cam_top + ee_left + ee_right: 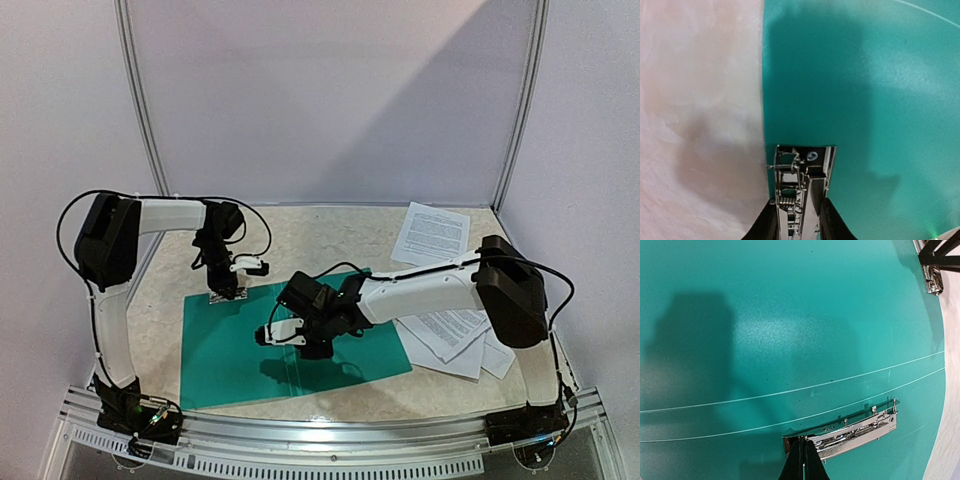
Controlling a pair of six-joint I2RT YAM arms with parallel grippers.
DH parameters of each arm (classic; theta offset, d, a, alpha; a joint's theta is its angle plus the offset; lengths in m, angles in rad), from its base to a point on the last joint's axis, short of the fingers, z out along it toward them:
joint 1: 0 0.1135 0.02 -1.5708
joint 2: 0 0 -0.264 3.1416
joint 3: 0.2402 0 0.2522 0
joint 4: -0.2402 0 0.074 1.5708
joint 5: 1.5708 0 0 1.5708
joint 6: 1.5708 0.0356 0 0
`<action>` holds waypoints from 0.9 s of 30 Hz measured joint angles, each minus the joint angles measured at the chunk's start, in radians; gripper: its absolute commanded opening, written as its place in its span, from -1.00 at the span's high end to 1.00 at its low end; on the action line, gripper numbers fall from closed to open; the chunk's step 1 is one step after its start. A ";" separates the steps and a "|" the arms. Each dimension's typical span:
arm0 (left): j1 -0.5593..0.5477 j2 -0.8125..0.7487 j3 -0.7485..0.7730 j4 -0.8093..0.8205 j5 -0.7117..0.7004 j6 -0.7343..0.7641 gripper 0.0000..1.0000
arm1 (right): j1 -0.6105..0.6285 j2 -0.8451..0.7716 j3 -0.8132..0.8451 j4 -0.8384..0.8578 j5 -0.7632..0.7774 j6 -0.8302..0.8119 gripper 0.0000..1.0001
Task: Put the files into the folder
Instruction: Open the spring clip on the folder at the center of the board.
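The left hand (799,215) pinches the edge clip (802,170). One dark finger lies against each side of the metal, and the clip's sprung end points away from the wrist. That clip sits on the border of the folder (865,75), just where the teal sheet meets the bare bench (695,100). The grip reads as an anchor that stops the thin plastic from sliding or curling while the other arm works.

The right hand (803,460) has its fingers pressed together into a single narrow tip and holds nothing. The tip rests at one end of the spine clip (850,430), the long chrome bar lying just beside the two pale creases (790,390). A shut tip suits prodding or levering a spring bar better than a spread one would. Whether it is bearing down on the bar or only touching it, I cannot tell.

The folder lies opened flat, inner face up, near the middle of the bench. No paper lies on it.

The files (452,335) are off to the right, apart from the clips. A loose overlapping pile lies partly under the right forearm, and one more sheet lies farther back. None is in the folder, so the loading has not begun. This looks like preparation of the clip to receive them.
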State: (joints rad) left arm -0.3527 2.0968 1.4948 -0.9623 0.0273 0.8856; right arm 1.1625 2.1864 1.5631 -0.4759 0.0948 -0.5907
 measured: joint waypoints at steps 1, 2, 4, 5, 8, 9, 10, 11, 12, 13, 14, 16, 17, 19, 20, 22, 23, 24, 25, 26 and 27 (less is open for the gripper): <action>-0.001 0.002 0.003 -0.004 -0.005 0.001 0.52 | 0.002 0.005 0.012 -0.014 0.003 -0.008 1.00; -0.003 0.004 0.006 -0.008 -0.009 0.001 0.52 | 0.003 0.009 0.019 -0.024 0.008 -0.017 1.00; -0.006 0.008 0.012 -0.013 -0.015 0.002 0.53 | 0.003 0.013 0.022 -0.035 0.010 -0.031 1.00; -0.006 0.009 0.014 -0.016 -0.016 0.002 0.53 | 0.003 0.015 0.022 -0.037 0.011 -0.041 1.00; -0.006 0.013 0.021 -0.024 -0.018 0.002 0.53 | 0.005 0.018 0.025 -0.042 0.014 -0.063 1.00; -0.006 0.015 0.024 -0.027 -0.018 0.002 0.53 | 0.008 0.022 0.032 -0.050 0.017 -0.070 1.00; -0.006 0.018 0.027 -0.030 -0.019 0.002 0.54 | 0.012 0.029 0.045 -0.064 0.024 -0.077 1.00; -0.007 0.019 0.029 -0.033 -0.019 0.002 0.55 | 0.016 0.036 0.059 -0.079 0.033 -0.082 1.00; -0.007 0.020 0.031 -0.035 -0.021 0.001 0.57 | 0.019 0.042 0.070 -0.091 0.042 -0.085 1.00; -0.007 0.022 0.033 -0.038 -0.022 0.001 0.59 | 0.023 0.052 0.082 -0.104 0.054 -0.089 1.00; -0.007 0.024 0.036 -0.041 -0.023 0.001 0.60 | 0.026 0.059 0.090 -0.112 0.068 -0.091 1.00; -0.008 0.025 0.038 -0.044 -0.024 0.000 0.62 | 0.032 0.063 0.094 -0.118 0.098 -0.090 1.00; -0.008 0.025 0.039 -0.046 -0.026 0.000 0.62 | 0.036 0.061 0.095 -0.118 0.117 -0.082 1.00; -0.009 0.031 0.046 -0.053 -0.028 0.000 0.62 | 0.039 0.056 0.095 -0.118 0.141 -0.056 1.00; -0.010 0.035 0.054 -0.060 -0.031 -0.001 0.62 | 0.039 0.053 0.090 -0.115 0.148 -0.040 1.00; -0.011 0.044 0.068 -0.076 -0.032 -0.006 0.62 | 0.039 0.042 0.076 -0.100 0.162 -0.011 1.00; -0.011 0.048 0.074 -0.082 -0.033 -0.007 0.62 | 0.039 0.037 0.070 -0.093 0.167 0.002 1.00; -0.012 0.051 0.079 -0.088 -0.035 -0.010 0.62 | 0.039 0.034 0.065 -0.088 0.172 0.013 1.00; -0.013 0.054 0.083 -0.093 -0.036 -0.011 0.62 | 0.039 0.032 0.063 -0.085 0.175 0.019 1.00; -0.014 0.058 0.090 -0.099 -0.038 -0.013 0.62 | 0.039 0.028 0.059 -0.081 0.179 0.028 1.00; -0.014 0.062 0.095 -0.105 -0.039 -0.015 0.62 | 0.039 0.026 0.057 -0.080 0.182 0.030 1.00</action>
State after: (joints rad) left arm -0.3672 2.1590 1.5898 -1.0676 -0.0113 0.8707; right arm 1.2011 2.2127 1.6203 -0.5556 0.2764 -0.5610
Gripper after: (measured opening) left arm 0.243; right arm 0.007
